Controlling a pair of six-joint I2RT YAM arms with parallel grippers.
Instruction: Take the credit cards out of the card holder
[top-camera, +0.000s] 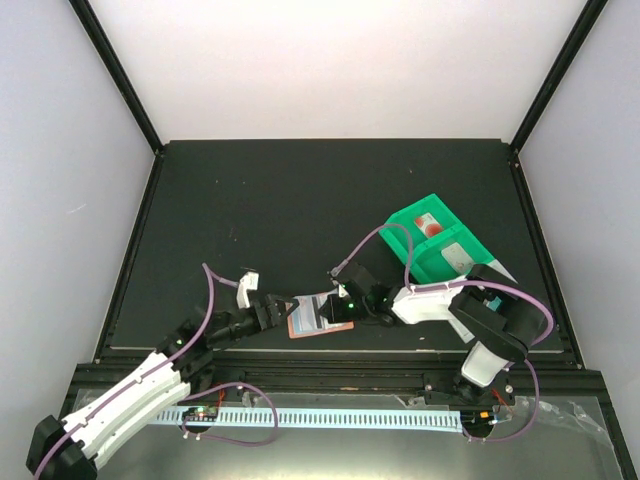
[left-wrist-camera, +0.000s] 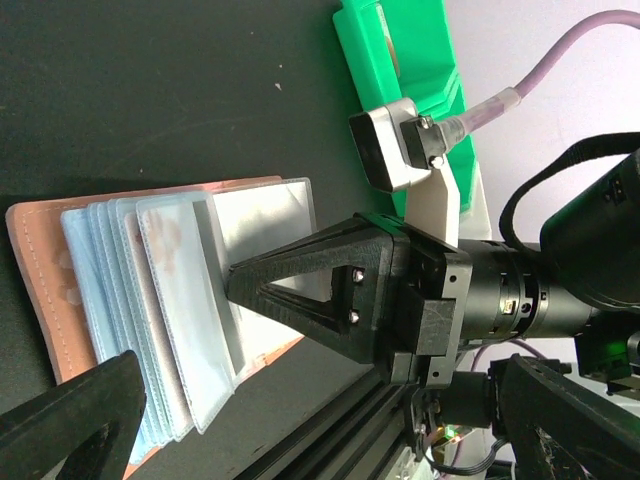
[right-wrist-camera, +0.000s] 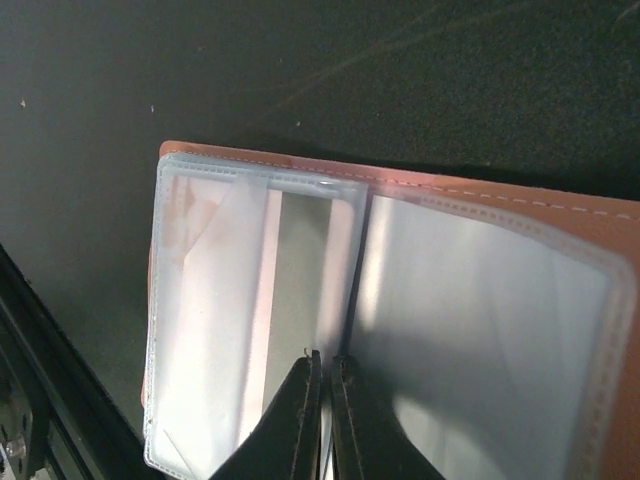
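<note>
On the black table (top-camera: 300, 200), the right gripper (right-wrist-camera: 323, 356), shut at the credit card (right-wrist-camera: 300, 270) edge, could pinch the sleeve (right-wrist-camera: 200, 310) too and drag the card holder (right-wrist-camera: 520, 200).

**Black table, two things on it**

A matte black table (top-camera: 250, 220) fills the middle of the overhead frame. The salmon card holder (top-camera: 303, 322) lies open and flat near its lower edge, around centre. A green bin (top-camera: 402, 238) sits to the right, well apart from it.

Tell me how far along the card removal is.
Done: the card holder lies open. In hand: the right gripper has its jaws pinched on the striped card, not yet out of its sleeve. Remaining: pulling it free; the left gripper stands open nearby.
</note>
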